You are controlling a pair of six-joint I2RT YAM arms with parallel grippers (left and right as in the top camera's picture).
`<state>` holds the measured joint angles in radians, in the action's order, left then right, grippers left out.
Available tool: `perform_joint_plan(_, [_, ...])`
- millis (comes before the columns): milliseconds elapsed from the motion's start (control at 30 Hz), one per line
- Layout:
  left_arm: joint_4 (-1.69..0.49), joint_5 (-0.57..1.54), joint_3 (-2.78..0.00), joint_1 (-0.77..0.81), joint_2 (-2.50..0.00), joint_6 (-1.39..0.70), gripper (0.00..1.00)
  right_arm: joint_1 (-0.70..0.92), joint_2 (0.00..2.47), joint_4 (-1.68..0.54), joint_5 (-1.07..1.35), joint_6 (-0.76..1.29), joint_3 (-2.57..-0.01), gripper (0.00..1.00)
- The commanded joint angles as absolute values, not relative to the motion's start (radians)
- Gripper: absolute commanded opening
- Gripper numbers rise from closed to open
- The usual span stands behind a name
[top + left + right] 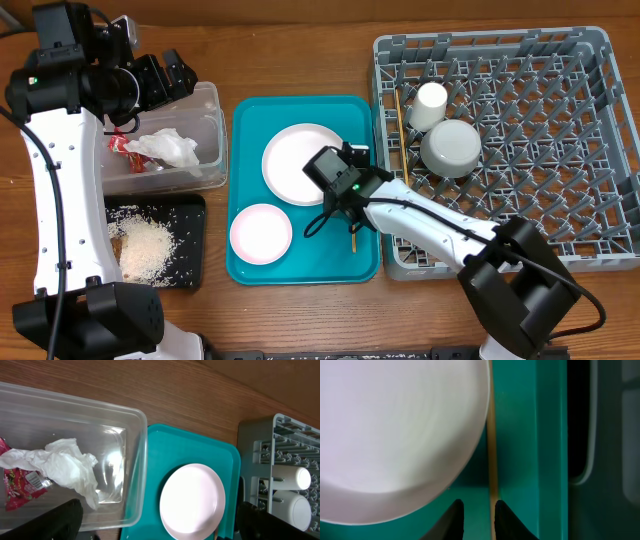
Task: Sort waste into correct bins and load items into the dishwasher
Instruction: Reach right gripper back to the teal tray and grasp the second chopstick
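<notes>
My right gripper [350, 203] [476, 519] is low over the teal tray, its fingers slightly apart astride a wooden chopstick [492, 455] [353, 238] that lies beside the pink plate [300, 163] [395, 430]. The chopstick rests against the right finger. My left gripper [165, 75] [160, 527] is wide open and empty above the clear tub [212, 150] [135, 460]. The tub holds the white tissue [165, 147] [65, 467] and the red wrapper [120, 142] [20, 482]. The small bowl [260, 233] sits on the teal tray. The grey rack [560, 150] holds the white cup [430, 104], the greyish bowl [450, 148] and another chopstick [400, 125].
The black tray [190, 215] at the front left holds rice grains and brown bits [150, 248]. The teal tray [300, 265] lies between the tub and the rack. The rack's wall stands right beside my right gripper.
</notes>
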<state>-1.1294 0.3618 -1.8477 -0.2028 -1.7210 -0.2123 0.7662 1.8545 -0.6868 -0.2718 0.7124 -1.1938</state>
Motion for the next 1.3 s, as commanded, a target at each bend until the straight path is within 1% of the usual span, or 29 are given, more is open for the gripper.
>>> perform_joint_plan(0, [-1.126, 0.356, -1.865, -0.202, -1.723, -0.233, 1.00, 0.762, 1.843, -0.652, -0.313, 0.698, -1.154, 0.23])
perform_joint_plan(333, [-1.126, 0.355, -1.866, -0.202, -1.723, -0.233, 1.00, 0.762, 1.843, -0.525, -0.314, 0.698, -1.089, 0.23])
perform_joint_plan(833, [-1.126, 0.355, -1.865, -0.202, -1.723, -0.233, 1.00, 0.762, 1.900, -0.512, -0.312, 0.699, -1.079, 0.22])
perform_joint_plan(1000, [-1.126, 0.355, -1.865, -0.202, -1.723, -0.233, 1.00, 0.762, 1.901, -0.509, -0.268, 0.698, -1.080, 0.22])
perform_joint_plan(1100, [-1.126, 0.355, -1.865, -0.202, -1.723, -0.233, 1.00, 0.762, 1.900, -0.506, -0.268, 0.698, -1.081, 0.09])
perform_joint_plan(1133, [-1.126, 0.355, -1.866, -0.202, -1.723, -0.233, 1.00, 0.762, 1.900, -0.506, -0.269, 0.698, -1.082, 0.06])
perform_joint_plan(1167, [-1.126, 0.355, -1.865, -0.202, -1.723, -0.233, 1.00, 0.762, 1.900, -0.507, -0.269, 0.698, -1.085, 0.04])
perform_joint_plan(1267, [-1.126, 0.355, -1.865, -0.202, -1.723, -0.233, 1.00, 0.762, 1.900, -0.537, -0.274, 0.698, -1.118, 0.04])
